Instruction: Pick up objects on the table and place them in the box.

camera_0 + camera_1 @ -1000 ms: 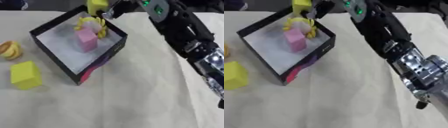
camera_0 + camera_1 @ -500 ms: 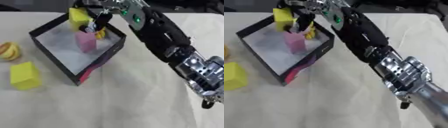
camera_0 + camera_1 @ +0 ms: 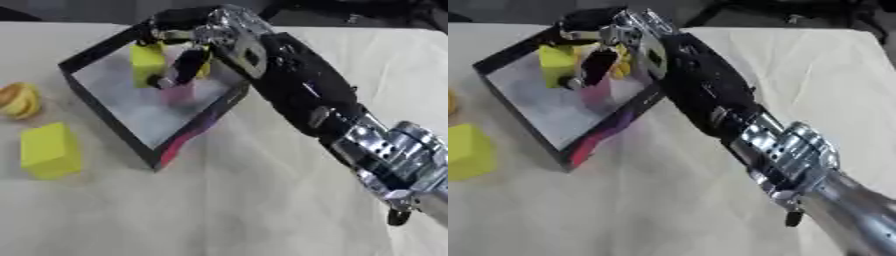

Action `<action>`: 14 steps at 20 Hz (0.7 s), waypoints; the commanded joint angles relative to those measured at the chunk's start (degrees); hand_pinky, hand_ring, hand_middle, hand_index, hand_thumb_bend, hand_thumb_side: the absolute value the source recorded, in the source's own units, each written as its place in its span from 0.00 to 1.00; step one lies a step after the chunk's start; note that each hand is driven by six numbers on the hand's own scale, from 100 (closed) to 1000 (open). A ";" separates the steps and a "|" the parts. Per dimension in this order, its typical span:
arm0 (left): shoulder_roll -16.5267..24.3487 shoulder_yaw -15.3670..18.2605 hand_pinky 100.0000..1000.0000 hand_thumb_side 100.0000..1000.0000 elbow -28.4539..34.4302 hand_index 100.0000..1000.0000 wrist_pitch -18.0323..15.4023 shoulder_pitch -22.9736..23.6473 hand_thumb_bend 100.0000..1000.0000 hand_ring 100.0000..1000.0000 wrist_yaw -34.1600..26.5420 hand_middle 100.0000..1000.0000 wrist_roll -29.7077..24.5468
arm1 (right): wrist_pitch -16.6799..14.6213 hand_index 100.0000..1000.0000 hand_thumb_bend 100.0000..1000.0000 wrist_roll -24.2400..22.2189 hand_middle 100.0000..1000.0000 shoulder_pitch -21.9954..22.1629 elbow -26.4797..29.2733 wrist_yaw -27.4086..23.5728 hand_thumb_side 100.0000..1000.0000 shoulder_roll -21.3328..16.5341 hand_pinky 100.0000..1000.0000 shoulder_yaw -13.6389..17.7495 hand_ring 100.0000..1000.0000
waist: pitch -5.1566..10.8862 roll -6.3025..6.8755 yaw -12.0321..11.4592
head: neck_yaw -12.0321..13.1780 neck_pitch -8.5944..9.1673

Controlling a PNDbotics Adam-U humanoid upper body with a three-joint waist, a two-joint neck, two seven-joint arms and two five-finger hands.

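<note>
My right arm reaches in from the lower right, and its hand (image 3: 185, 31) hangs over the black box (image 3: 106, 118). Its fingers (image 3: 185, 67) are shut on a yellow block (image 3: 147, 63), held low inside the box near the far left wall. A pink block (image 3: 178, 93) stands on the box's white floor just right of the fingers. Something yellow (image 3: 624, 64) shows behind the hand at the box's far side. On the cloth left of the box lie a larger yellow block (image 3: 50, 150) and a round yellow-orange object (image 3: 19, 99). My left hand is out of view.
A pale cloth (image 3: 227, 200) covers the table. The box's near wall (image 3: 190, 139) shows pink and black. My forearm (image 3: 780, 150) crosses the table diagonally on the right.
The right hand has carried the yellow block left and down, from above the box's far corner into the box beside the pink block. The view has not shifted.
</note>
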State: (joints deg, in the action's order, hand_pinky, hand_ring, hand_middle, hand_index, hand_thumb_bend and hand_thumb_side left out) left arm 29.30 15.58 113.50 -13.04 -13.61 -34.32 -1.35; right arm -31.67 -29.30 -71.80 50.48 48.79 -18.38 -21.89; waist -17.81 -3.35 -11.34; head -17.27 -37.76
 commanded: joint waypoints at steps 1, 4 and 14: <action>2.12 -0.08 0.80 0.60 1.10 0.79 -0.05 -0.27 0.00 0.86 0.31 0.80 -0.64 | -2.18 0.93 0.16 0.32 0.77 -1.03 0.06 2.72 0.63 -0.80 0.92 0.87 0.89 | 2.25 -0.32 -0.10 | 0.28 -0.05; 1.99 -0.29 0.80 0.60 1.10 0.79 0.20 -0.23 0.00 0.86 0.61 0.80 -1.04 | -3.89 1.00 0.38 2.15 0.86 -0.92 0.23 5.35 0.72 -1.21 0.99 1.38 0.94 | 2.26 -0.32 0.01 | 0.53 0.03; 1.86 -0.38 0.79 0.60 1.10 0.79 0.23 0.44 0.00 0.86 0.93 0.80 -1.24 | -5.30 1.00 0.39 7.55 0.89 -1.20 -0.39 9.51 0.72 -2.36 1.00 2.96 0.96 | 2.74 0.04 0.26 | 0.93 -0.12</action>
State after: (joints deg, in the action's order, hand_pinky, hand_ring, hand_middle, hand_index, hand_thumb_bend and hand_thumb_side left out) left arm 29.30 14.97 113.50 -12.71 -13.06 -33.62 -2.38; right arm -37.30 -22.66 -71.57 49.67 57.74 -19.15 -19.76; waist -17.79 -3.35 -11.03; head -16.48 -37.76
